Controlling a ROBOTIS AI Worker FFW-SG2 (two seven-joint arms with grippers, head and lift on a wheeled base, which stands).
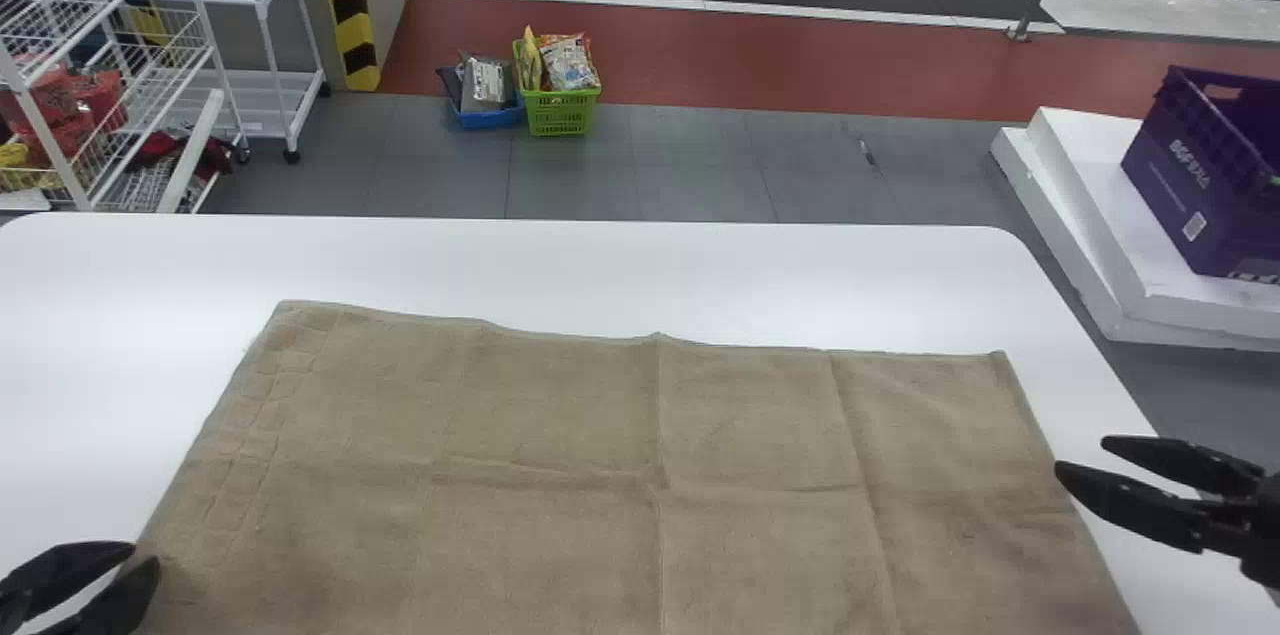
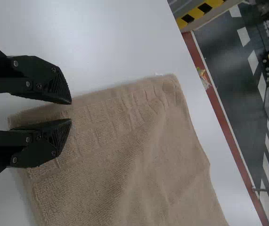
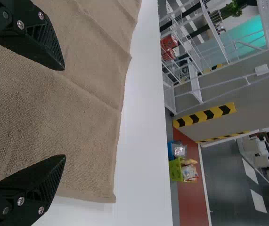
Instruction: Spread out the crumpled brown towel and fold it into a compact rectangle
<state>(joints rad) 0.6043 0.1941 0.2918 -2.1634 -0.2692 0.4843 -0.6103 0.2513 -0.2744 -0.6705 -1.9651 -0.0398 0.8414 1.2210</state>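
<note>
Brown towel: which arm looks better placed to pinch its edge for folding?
Left, probably: in the head view, the mostly shut left claw overlaps the towel, while the right claw shows mostly beyond its right edge.

We look forward and down from the head; from both wrists we look closer, turned sideways, across the smooth white tabletop [image 1: 640, 270], all sharing the brown cloth towel [image 1: 560, 415].

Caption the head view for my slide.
Brown towel spread on the white table, left gripper and right gripper at either side.
</note>
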